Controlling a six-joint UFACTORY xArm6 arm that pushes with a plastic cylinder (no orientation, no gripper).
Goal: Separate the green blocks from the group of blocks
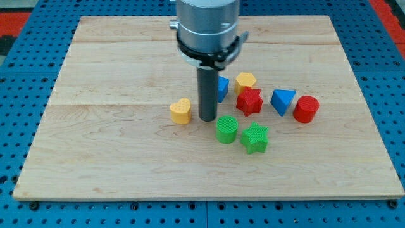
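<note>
A green cylinder (226, 129) and a green star (255, 137) sit side by side, almost touching, at the lower edge of the group. My tip (207, 118) stands on the board just left of and above the green cylinder, with a small gap to it. A yellow heart (181, 111) lies just left of the tip. A blue block (222, 87) shows partly behind the rod.
A yellow hexagon (245, 80), a red star (249, 101), a blue triangle (283, 101) and a red cylinder (306, 109) lie above and right of the green blocks. The wooden board (114, 158) ends at the blue pegboard on every side.
</note>
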